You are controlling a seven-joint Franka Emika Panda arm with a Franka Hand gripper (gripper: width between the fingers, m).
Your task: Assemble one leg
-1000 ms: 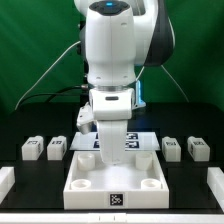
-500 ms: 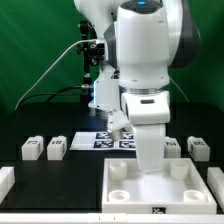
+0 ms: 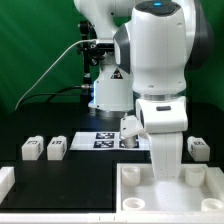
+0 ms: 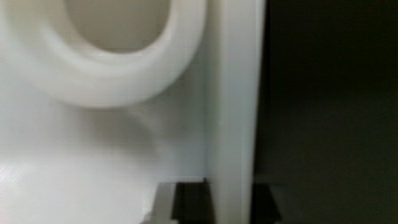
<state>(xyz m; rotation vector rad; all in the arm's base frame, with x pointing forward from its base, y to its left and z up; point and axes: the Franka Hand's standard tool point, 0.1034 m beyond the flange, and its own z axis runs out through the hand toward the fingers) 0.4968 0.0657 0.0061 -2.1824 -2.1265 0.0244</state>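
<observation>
My gripper [image 3: 165, 176] is shut on the far rim of the large white tray-like piece [image 3: 150, 205], which lies flat at the front on the exterior view's right. In the wrist view the rim wall [image 4: 231, 100] runs between my two dark fingertips [image 4: 178, 205], beside a round socket [image 4: 116, 50]; the gripper [image 4: 222, 205] clamps that wall. Two legs [image 3: 32, 149] [image 3: 57, 147], small white tagged blocks, lie at the exterior view's left. Another leg [image 3: 200, 149] lies at the right, just behind the tray. My arm hides anything between it and the marker board.
The marker board [image 3: 105, 139] lies at the middle back of the black table. A white piece [image 3: 5, 180] juts in at the front on the exterior view's left. The robot base and cables stand behind, before a green backdrop.
My arm has slid the tray-like piece from the middle front to the exterior view's right and nearer the front edge, still gripped. The legs have not moved.
</observation>
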